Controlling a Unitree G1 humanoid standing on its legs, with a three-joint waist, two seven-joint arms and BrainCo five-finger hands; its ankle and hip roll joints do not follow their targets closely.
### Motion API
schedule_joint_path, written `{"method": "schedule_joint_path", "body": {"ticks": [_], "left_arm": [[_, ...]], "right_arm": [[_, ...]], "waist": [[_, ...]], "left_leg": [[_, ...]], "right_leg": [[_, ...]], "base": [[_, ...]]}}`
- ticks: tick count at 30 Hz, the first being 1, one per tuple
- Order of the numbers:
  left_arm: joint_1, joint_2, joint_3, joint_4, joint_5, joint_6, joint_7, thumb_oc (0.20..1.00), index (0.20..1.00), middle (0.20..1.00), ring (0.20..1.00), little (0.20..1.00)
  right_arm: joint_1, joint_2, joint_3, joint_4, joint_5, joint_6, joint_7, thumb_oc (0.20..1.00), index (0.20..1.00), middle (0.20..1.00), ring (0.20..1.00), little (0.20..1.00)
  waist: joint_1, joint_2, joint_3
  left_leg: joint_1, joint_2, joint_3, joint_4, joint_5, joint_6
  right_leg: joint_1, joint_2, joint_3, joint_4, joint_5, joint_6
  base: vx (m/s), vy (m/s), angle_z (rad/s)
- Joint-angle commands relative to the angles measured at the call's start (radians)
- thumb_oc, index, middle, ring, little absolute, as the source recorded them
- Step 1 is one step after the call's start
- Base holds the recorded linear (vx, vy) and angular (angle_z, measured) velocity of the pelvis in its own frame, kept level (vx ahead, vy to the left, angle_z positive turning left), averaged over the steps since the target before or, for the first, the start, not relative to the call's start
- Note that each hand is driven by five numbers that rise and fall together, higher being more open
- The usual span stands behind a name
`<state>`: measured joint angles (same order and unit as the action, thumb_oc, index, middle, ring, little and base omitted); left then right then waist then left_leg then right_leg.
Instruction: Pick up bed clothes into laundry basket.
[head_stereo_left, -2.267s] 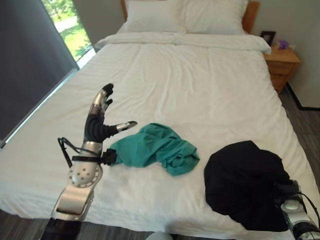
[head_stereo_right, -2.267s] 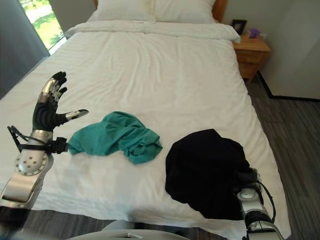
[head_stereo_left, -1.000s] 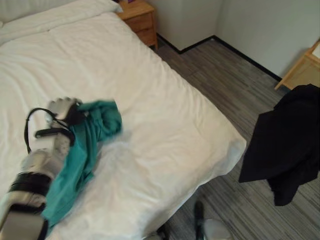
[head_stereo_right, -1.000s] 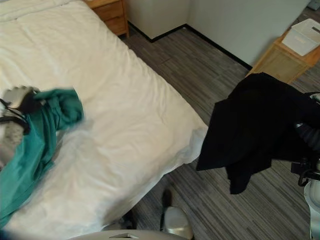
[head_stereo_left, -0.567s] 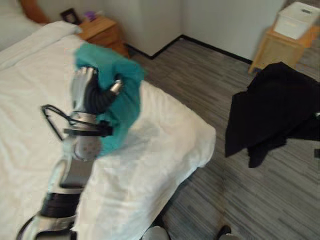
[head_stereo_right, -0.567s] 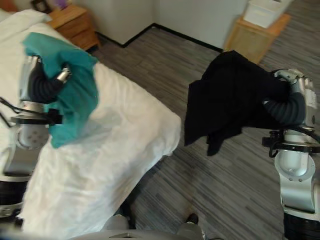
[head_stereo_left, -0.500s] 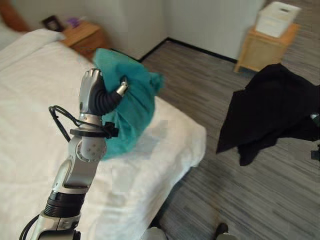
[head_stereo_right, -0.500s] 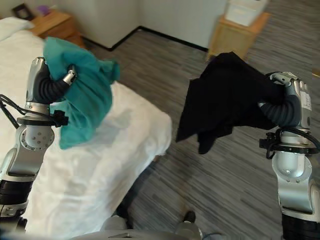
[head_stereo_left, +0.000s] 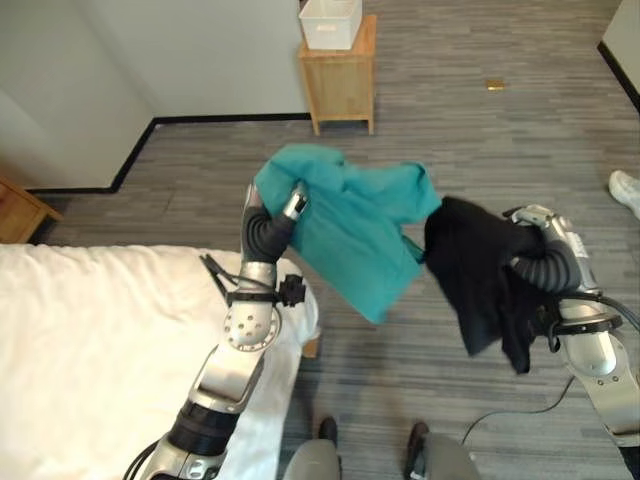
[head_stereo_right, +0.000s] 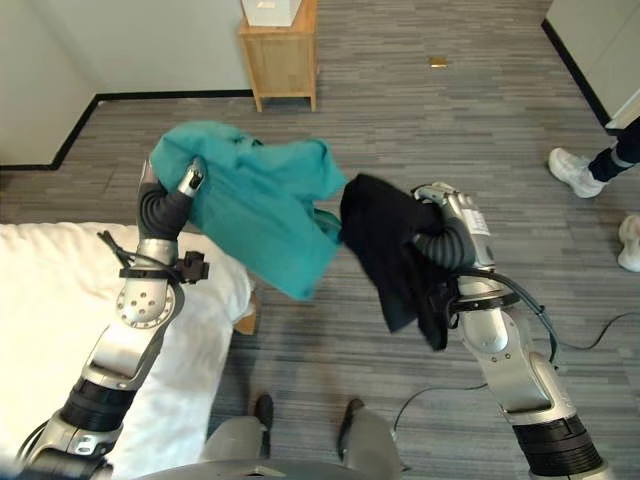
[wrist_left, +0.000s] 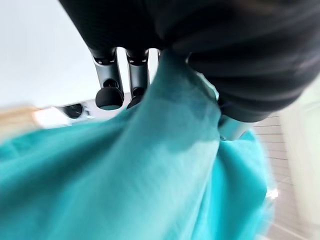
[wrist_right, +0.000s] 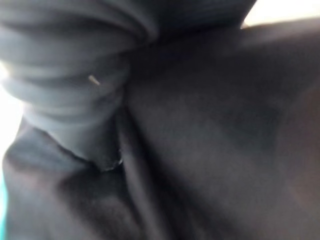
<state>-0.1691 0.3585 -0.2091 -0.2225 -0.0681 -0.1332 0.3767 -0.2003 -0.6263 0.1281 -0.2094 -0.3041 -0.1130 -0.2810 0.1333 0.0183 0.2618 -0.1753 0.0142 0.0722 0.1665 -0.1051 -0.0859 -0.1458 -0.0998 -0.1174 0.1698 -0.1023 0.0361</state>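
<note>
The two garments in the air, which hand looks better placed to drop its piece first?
Neither clearly: neither is over the white basket on the cabinet. The left hand grips the teal garment, the right hand the black garment, both raised over the floor.

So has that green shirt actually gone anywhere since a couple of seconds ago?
Yes. The green shirt lay on the bed; now the left hand holds it in the air, out past the bed's edge over the floor.
</note>
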Motion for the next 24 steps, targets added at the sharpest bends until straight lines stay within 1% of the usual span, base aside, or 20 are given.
{"method": "schedule_joint_path", "body": {"ticks": [1,2,3,4,5,6,7,9,10,11,13,14,15,16,18,20,21,22,23,24], "left_arm": [[-0.136,-0.021,0.007,-0.005,-0.039,-0.06,0.01,0.2,0.2,0.2,0.2,0.2],[-0.127,-0.032,0.003,0.017,-0.058,-0.057,0.003,0.2,0.2,0.2,0.2,0.2],[-0.12,-0.031,-0.019,0.017,-0.05,-0.044,-0.007,0.2,0.2,0.2,0.2,0.2],[-0.118,-0.029,-0.022,0.016,-0.049,-0.043,-0.007,0.2,0.2,0.2,0.2,0.2],[-0.122,-0.017,-0.041,0.031,-0.06,-0.038,-0.008,0.2,0.2,0.2,0.2,0.2],[-0.125,-0.015,-0.05,0.034,-0.063,-0.029,-0.008,0.2,0.2,0.2,0.2,0.2],[-0.135,-0.015,-0.06,0.043,-0.059,-0.021,-0.006,0.2,0.2,0.2,0.2,0.2],[-0.176,-0.019,-0.089,0.064,-0.038,-0.012,0.001,0.2,0.2,0.2,0.2,0.2],[-0.198,-0.024,-0.098,0.077,-0.034,-0.008,0.006,0.2,0.2,0.2,0.2,0.2],[-0.223,-0.031,-0.104,0.087,-0.029,-0.002,0.007,0.2,0.2,0.2,0.2,0.2],[-0.255,-0.04,-0.119,0.087,-0.026,-0.005,0.005,0.2,0.2,0.2,0.2,0.2],[-0.256,-0.042,-0.121,0.089,-0.027,-0.005,0.005,0.2,0.2,0.2,0.2,0.2],[-0.26,-0.043,-0.127,0.088,-0.032,-0.01,-0.009,0.2,0.2,0.2,0.2,0.2],[-0.258,-0.046,-0.133,0.087,-0.037,-0.014,-0.017,0.2,0.2,0.2,0.2,0.2],[-0.253,-0.046,-0.132,0.094,-0.034,-0.014,-0.015,0.2,0.2,0.2,0.2,0.2],[-0.237,-0.037,-0.107,0.105,-0.041,-0.016,-0.015,0.2,0.2,0.2,0.2,0.2],[-0.219,-0.031,-0.089,0.102,-0.041,-0.016,-0.016,0.2,0.2,0.2,0.2,0.2],[-0.203,-0.026,-0.081,0.095,-0.038,-0.016,-0.022,0.2,0.2,0.2,0.2,0.2],[-0.186,-0.024,-0.076,0.087,-0.036,-0.017,-0.023,0.2,0.2,0.2,0.2,0.2],[-0.177,-0.028,-0.073,0.086,-0.037,-0.016,-0.03,0.2,0.2,0.2,0.2,0.2]], "right_arm": [[-0.183,-0.025,0.057,-0.021,0.009,-0.021,-0.023,0.2,0.2,0.2,0.2,0.2],[-0.171,0.0,0.063,0.002,0.011,-0.016,-0.017,0.2,0.2,0.2,0.2,0.2],[-0.146,0.034,0.063,0.028,-0.026,-0.004,-0.016,0.2,0.2,0.2,0.2,0.2],[-0.144,0.037,0.063,0.029,-0.029,-0.005,-0.017,0.2,0.2,0.2,0.2,0.2],[-0.127,0.057,0.058,0.066,-0.081,0.012,-0.042,0.2,0.2,0.2,0.2,0.2],[-0.123,0.061,0.053,0.069,-0.101,0.023,-0.043,0.2,0.2,0.2,0.2,0.2],[-0.126,0.065,0.052,0.073,-0.119,0.03,-0.048,0.2,0.2,0.2,0.2,0.2],[-0.14,0.074,0.036,0.086,-0.135,0.04,-0.066,0.2,0.2,0.2,0.2,0.2],[-0.144,0.079,0.025,0.093,-0.134,0.046,-0.075,0.2,0.2,0.2,0.2,0.2],[-0.151,0.081,0.016,0.098,-0.135,0.051,-0.085,0.2,0.2,0.2,0.2,0.2],[-0.138,0.075,-0.015,0.095,-0.132,0.056,-0.102,0.2,0.2,0.2,0.2,0.2],[-0.134,0.074,-0.017,0.092,-0.132,0.056,-0.101,0.2,0.2,0.2,0.2,0.2],[-0.105,0.061,-0.051,0.094,-0.143,0.065,-0.116,0.2,0.2,0.2,0.2,0.2],[-0.089,0.052,-0.072,0.096,-0.152,0.072,-0.13,0.2,0.2,0.2,0.2,0.2],[-0.073,0.045,-0.093,0.096,-0.172,0.084,-0.152,0.2,0.2,0.2,0.2,0.2],[-0.07,0.045,-0.107,0.104,-0.18,0.091,-0.169,0.2,0.2,0.2,0.2,0.2],[-0.064,0.046,-0.114,0.105,-0.188,0.095,-0.17,0.2,0.2,0.2,0.2,0.2],[-0.054,0.049,-0.118,0.104,-0.194,0.097,-0.169,0.2,0.2,0.2,0.2,0.2],[-0.038,0.052,-0.124,0.099,-0.198,0.096,-0.169,0.2,0.2,0.2,0.2,0.2],[-0.012,0.055,-0.132,0.101,-0.193,0.097,-0.164,0.2,0.2,0.2,0.2,0.2]], "waist": [[0.081,0.022,-0.014],[0.101,0.011,-0.034],[0.109,-0.006,-0.048],[0.11,-0.01,-0.05],[0.112,-0.052,-0.06],[0.097,-0.052,-0.053],[0.078,-0.042,-0.048],[0.02,-0.002,-0.043],[-0.006,0.017,-0.037],[-0.027,0.034,-0.03],[-0.078,0.04,-0.019],[-0.091,0.039,-0.019],[-0.12,0.029,-0.024],[-0.144,0.016,-0.03],[-0.177,0.0,-0.04],[-0.183,-0.011,-0.052],[-0.179,-0.017,-0.056],[-0.18,-0.018,-0.058],[-0.188,-0.023,-0.066],[-0.195,-0.028,-0.079]], "left_leg": [[-0.131,-0.02,0.098,-0.158,0.211,0.032],[-0.116,-0.016,0.095,-0.197,0.21,0.051],[-0.086,-0.038,0.06,-0.222,0.23,0.086],[-0.083,-0.041,0.06,-0.226,0.232,0.087],[-0.039,-0.069,0.059,-0.225,0.217,0.12],[-0.004,-0.073,0.05,-0.221,0.205,0.131],[0.029,-0.069,0.036,-0.227,0.195,0.139],[0.109,-0.057,-0.009,-0.254,0.168,0.145],[0.142,-0.046,-0.03,-0.254,0.146,0.145],[0.163,-0.034,-0.049,-0.254,0.138,0.14],[0.206,-0.041,-0.107,-0.254,0.109,0.127],[0.209,-0.043,-0.122,-0.254,0.101,0.125],[0.235,-0.048,-0.148,-0.254,0.074,0.108],[0.265,-0.055,-0.178,-0.254,0.043,0.093],[0.322,-0.053,-0.208,-0.254,-0.007,0.08],[0.376,-0.028,-0.198,-0.254,-0.061,0.057],[0.408,-0.014,-0.189,-0.254,-0.087,0.047],[0.434,-0.002,-0.185,-0.254,-0.104,0.044],[0.469,0.011,-0.19,-0.254,-0.127,0.042],[0.495,0.023,-0.199,-0.254,-0.129,0.045]], "right_leg": [[0.391,0.015,0.001,-0.257,-0.069,0.077],[0.425,0.018,0.013,-0.257,-0.087,0.084],[0.429,0.011,0.018,-0.213,-0.081,0.089],[0.427,0.008,0.017,-0.206,-0.086,0.09],[0.395,-0.01,0.009,-0.044,-0.018,0.149],[0.348,-0.018,0.01,0.08,0.054,0.182],[0.298,-0.006,0.03,0.2,0.136,0.205],[0.195,0.04,0.064,0.372,0.206,0.209],[0.142,0.031,0.054,0.428,0.185,0.206],[0.085,0.02,0.039,0.435,0.167,0.184],[-0.007,0.009,0.02,0.38,0.104,0.137],[0.001,0.003,0.004,0.384,0.089,0.134],[-0.039,0.019,0.016,0.242,0.045,0.11],[-0.063,0.027,0.022,0.129,0.045,0.1],[-0.095,0.04,-0.017,-0.05,0.107,0.112],[-0.116,0.018,-0.151,-0.184,0.188,0.142],[-0.124,0.002,-0.23,-0.216,0.211,0.15],[-0.124,-0.001,-0.273,-0.225,0.225,0.151],[-0.121,-0.002,-0.286,-0.229,0.232,0.146],[-0.102,0.011,-0.263,-0.243,0.223,0.134]], "base": [[0.44,0.01,-0.57],[0.6,0.052,-0.28],[0.59,0.056,-0.1],[0.64,0.037,-0.48],[0.42,0.013,-0.5],[0.53,0.051,-0.36],[0.4,0.102,0.08],[0.5,0.111,0.54],[0.49,0.088,0.86],[0.49,0.053,0.98],[0.45,-0.02,0.81],[0.53,-0.101,0.91],[0.56,-0.141,1.28],[0.75,-0.165,1.62],[0.65,-0.162,1.27],[0.63,-0.169,0.94],[0.56,-0.15,0.61],[0.58,-0.147,0.31],[0.56,-0.127,0.25],[0.64,-0.142,0.1]]}}
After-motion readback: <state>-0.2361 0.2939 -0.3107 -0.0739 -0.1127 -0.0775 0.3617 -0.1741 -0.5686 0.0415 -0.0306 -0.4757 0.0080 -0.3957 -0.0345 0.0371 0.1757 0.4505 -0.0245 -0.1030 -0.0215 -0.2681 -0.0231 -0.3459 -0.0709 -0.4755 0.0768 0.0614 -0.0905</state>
